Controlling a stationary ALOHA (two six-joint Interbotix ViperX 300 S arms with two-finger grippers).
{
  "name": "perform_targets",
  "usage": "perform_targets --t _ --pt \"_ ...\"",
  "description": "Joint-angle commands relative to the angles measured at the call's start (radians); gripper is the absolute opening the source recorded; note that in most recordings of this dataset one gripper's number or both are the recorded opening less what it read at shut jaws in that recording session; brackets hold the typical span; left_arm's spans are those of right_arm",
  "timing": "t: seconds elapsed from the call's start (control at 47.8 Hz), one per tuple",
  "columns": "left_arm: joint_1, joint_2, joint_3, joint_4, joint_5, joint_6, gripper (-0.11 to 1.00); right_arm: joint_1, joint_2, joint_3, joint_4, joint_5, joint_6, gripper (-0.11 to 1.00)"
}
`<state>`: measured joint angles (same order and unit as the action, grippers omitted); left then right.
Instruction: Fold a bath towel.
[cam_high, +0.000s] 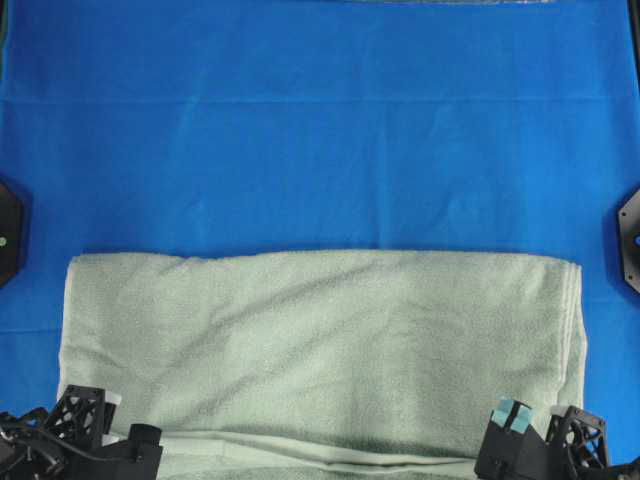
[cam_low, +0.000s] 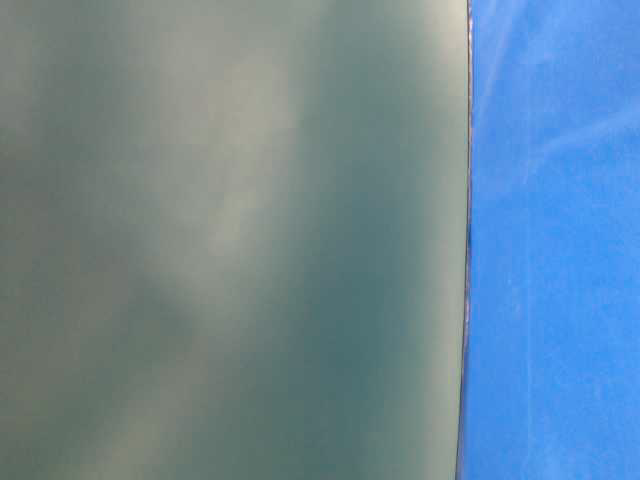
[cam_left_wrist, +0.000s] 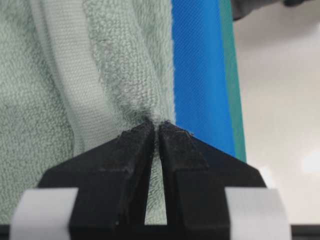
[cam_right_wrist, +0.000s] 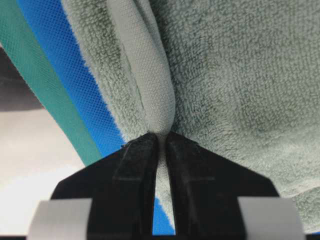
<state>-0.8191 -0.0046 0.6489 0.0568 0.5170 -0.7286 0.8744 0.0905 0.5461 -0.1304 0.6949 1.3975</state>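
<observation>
A bright blue cloth (cam_high: 320, 130) is spread over the whole work surface, and faint crease lines can be seen running across it in the overhead view. The bath towel (cam_high: 320, 345) is laid on the near half of this cloth, folded into a wide band that reaches almost from one side to the other; its far edge lies straight, and stacked hems are seen at its right end. No brand, label or writing can be read anywhere.

The left gripper (cam_left_wrist: 156, 131) is clamped on the towel's near left corner, its black fingers (cam_left_wrist: 135, 150) pressed together on a pinch of pile just beside a woven hem band. The right gripper (cam_right_wrist: 161, 139) is likewise clenched on the near right corner, where a fold of the hem is squeezed between its tips. A teal strip (cam_right_wrist: 45, 85) is seen along the blue cloth's edge in both wrist views, with a pale blurred floor beyond it.

Two black mounts (cam_high: 630, 240) are cut off at the left and right borders of the overhead view. The grippers there are cropped by the bottom edge. The table-level view is mostly blocked by a blurred grey-green mass that cannot be identified, with blue showing only at the right.
</observation>
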Motion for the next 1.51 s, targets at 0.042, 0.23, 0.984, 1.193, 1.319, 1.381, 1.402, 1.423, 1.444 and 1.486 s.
perform_targets --t 0.042,0.23,0.984,1.193,1.319,1.381,1.402,1.423,1.444,1.486 --pt "0.025 -0.012 -0.018 0.02 -0.014 0.002 0.04 0.005 -0.025 0.0 -0.002 0.014 0.012 0.09" --pt "0.044 0.003 -0.048 0.034 -0.017 0.003 0.08 0.015 -0.046 0.031 0.025 0.018 0.044 0.1" --pt "0.247 -0.245 -0.034 0.218 0.462 0.046 0.73 -0.123 -0.419 0.127 -0.195 0.545 0.015 0.54" --pt "0.38 -0.336 0.086 0.222 0.423 0.052 0.73 -0.284 -0.588 0.272 -0.195 0.405 -0.137 0.54" --pt "0.426 -0.344 0.14 0.227 0.383 0.075 0.73 -0.359 -0.601 0.331 -0.193 0.356 -0.196 0.54" --pt "0.451 -0.334 0.169 0.229 0.354 0.091 0.73 -0.391 -0.595 0.362 -0.193 0.328 -0.222 0.54" --pt "0.459 -0.33 0.179 0.229 0.344 0.095 0.73 -0.405 -0.588 0.379 -0.192 0.31 -0.233 0.54" --pt "0.468 -0.324 0.19 0.229 0.33 0.101 0.73 -0.413 -0.583 0.39 -0.19 0.293 -0.239 0.54" --pt "0.477 -0.319 0.201 0.229 0.318 0.107 0.73 -0.42 -0.578 0.402 -0.19 0.276 -0.244 0.54" --pt "0.503 -0.302 0.23 0.229 0.281 0.12 0.73 -0.437 -0.566 0.428 -0.186 0.235 -0.253 0.54"
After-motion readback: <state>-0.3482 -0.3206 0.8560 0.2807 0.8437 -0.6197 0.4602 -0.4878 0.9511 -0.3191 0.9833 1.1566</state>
